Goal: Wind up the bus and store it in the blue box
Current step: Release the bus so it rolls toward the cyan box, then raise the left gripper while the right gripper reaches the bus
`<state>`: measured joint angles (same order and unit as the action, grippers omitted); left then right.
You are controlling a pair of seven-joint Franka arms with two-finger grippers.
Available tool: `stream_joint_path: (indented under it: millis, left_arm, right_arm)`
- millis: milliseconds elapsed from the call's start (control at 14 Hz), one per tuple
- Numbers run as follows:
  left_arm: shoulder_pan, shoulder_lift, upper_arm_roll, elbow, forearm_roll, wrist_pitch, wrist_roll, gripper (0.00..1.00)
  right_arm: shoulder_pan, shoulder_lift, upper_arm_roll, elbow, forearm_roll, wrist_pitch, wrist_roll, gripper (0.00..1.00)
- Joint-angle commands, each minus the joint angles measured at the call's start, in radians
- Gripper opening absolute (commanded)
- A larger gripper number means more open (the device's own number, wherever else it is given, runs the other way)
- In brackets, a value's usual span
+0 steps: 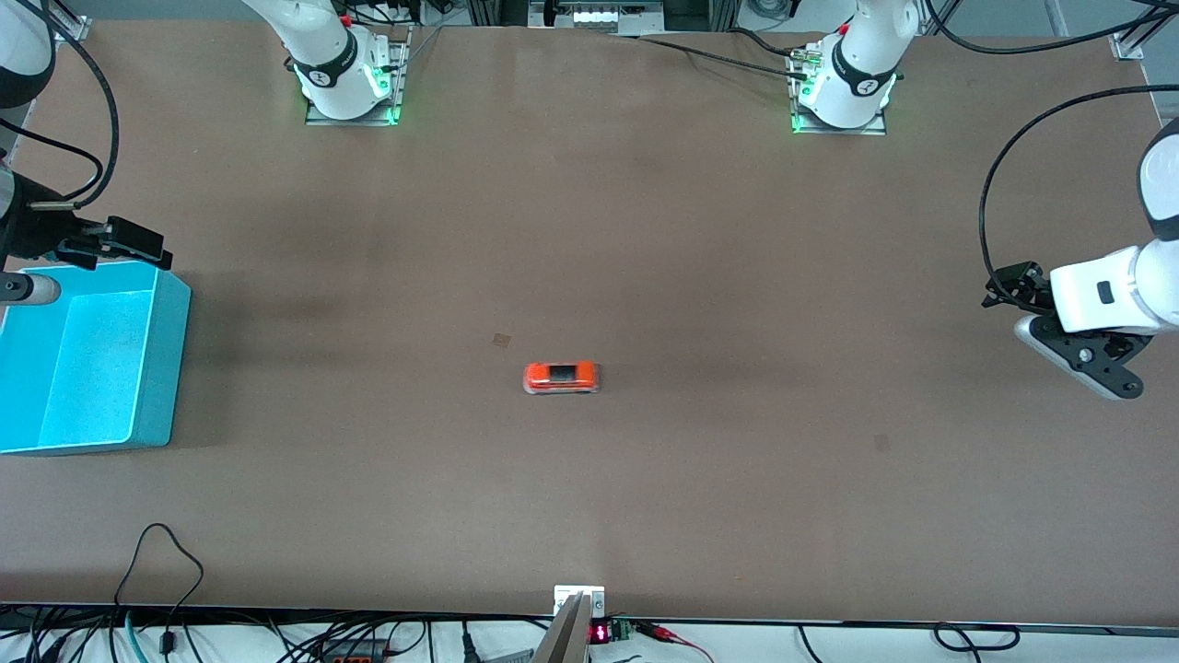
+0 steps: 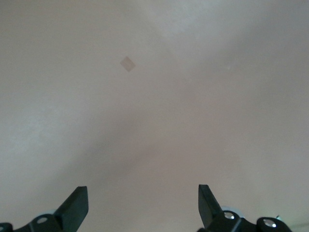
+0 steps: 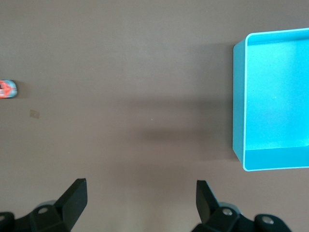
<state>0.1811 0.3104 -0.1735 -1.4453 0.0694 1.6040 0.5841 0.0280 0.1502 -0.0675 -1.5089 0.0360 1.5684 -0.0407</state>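
Bus (image 1: 561, 378) flat on its wheels near the centre of the front view, long axis across the frame, alone on the brown table (image 1: 645, 230); also just visible at the middle of the edge of the right wrist view (image 3: 7, 89). Blue box (image 1: 87, 354) at the middle of that front view's left edge, on the right arm's end of the table, empty as far as can be seen, well apart from the bus. Probably light, rigid plastic with a smooth, somewhat slippery shell; free-rolling wheels likely, so apt to scoot away under a sideways nudge. Best taken across the two long flanks, at mid-length, with the roof panel left clear; the winding part not visible from here. Right gripper (image 1: 138, 241) up over the table beside the box's upper edge, fingers (image 3: 72, 198) spread wide and empty, the bus well apart from them. Left gripper (image 1: 1087, 354) at the right edge of the front view, over bare table, fingers (image 2: 75, 205) likewise spread wide with nothing between them; bus absent from the left wrist view. Neither gripper near the bus yet; winding and storing both not yet begun.
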Motion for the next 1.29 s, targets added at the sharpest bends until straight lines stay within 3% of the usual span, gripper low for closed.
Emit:
stream_joint_path:
  millis: [0, 214, 429, 643, 786, 1214]
  left_arm:
    - [-0.060, -0.130, 0.049, -0.076, -0.017, -0.001, -0.203, 1.00]
    - [-0.110, -0.233, 0.133, -0.156, -0.109, 0.013, -0.493, 1.00]
    - [-0.159, -0.306, 0.204, -0.227, -0.155, 0.071, -0.535, 1.00]
    - [-0.180, -0.355, 0.206, -0.276, -0.111, 0.071, -0.540, 1.00]
    - [-0.173, -0.332, 0.206, -0.238, -0.109, 0.016, -0.537, 1.00]
    - [-0.167, -0.332, 0.203, -0.230, -0.091, 0.014, -0.532, 1.00]
  right_arm:
    - [-0.007, 0.008, 0.003, 0.015, 0.001, -0.008, -0.002, 1.00]
    - [-0.008, 0.015, 0.002, 0.016, 0.002, -0.005, -0.001, 1.00]
    - [-0.014, 0.017, 0.002, 0.016, 0.005, -0.004, 0.001, 1.00]
    - [-0.010, 0.026, 0.003, 0.013, -0.005, -0.005, 0.004, 1.00]
    - [-0.014, 0.034, 0.003, 0.015, -0.005, -0.002, -0.004, 1.00]
    - [0.009, 0.080, 0.012, 0.004, 0.010, 0.001, -0.017, 1.00]
